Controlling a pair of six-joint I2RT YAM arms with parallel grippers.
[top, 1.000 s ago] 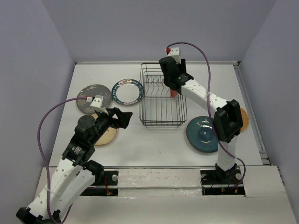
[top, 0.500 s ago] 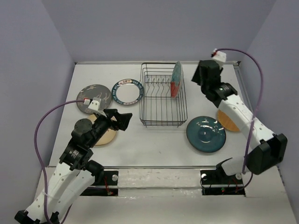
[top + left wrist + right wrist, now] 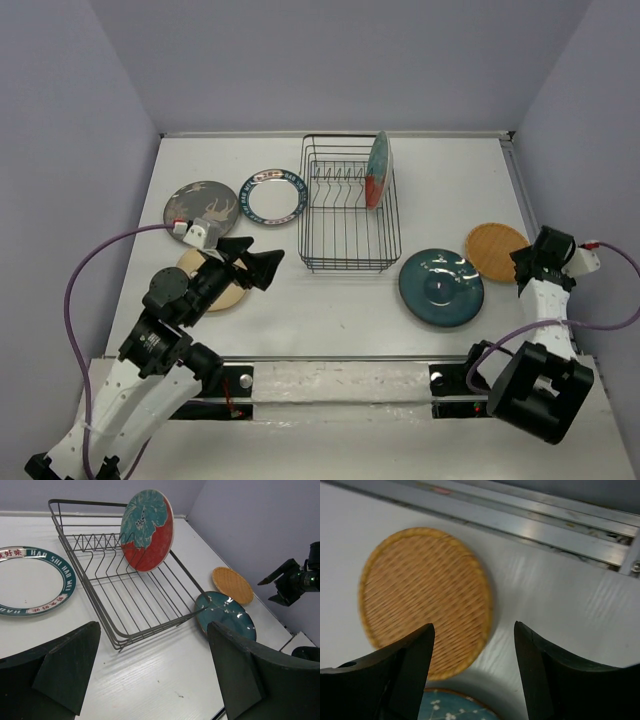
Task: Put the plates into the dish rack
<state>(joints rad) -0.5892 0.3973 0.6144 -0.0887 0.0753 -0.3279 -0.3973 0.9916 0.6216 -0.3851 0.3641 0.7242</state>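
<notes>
table: white, walled in grey on three sides, with everything below resting on it
dish rack: black wire basket at the middle far part of the table, long side running away from the arms, a row of upright tines across its far half; one plate loaded
left arm: reaches from the near left corner, bent over the tan plate, wrist aimed at the rack's near left corner
right arm: folded back low at the near right, wrist pointing left at the wooden plate
dark teal plate: flat, near the rack's near right corner, glossy with pale flecks
grey plate: flat at the far left, deer pattern, just beside the white plate
white plate: flat, dark teal lettered rim, between the grey plate and the rack's left wall
tan plate: flat at the near left, mostly hidden under the left arm
wooden plate: flat, orange-brown woven look, just right of the dark teal plate; whether they touch cannot be told
teal-and-red plate: on edge in the rack's far right corner, leaning on the right wall
left gripper: fingers spread wide, nothing between them, above bare table short of the rack
right gripper: fingers apart and empty, over the wooden plate's right edge, not touching it
</notes>
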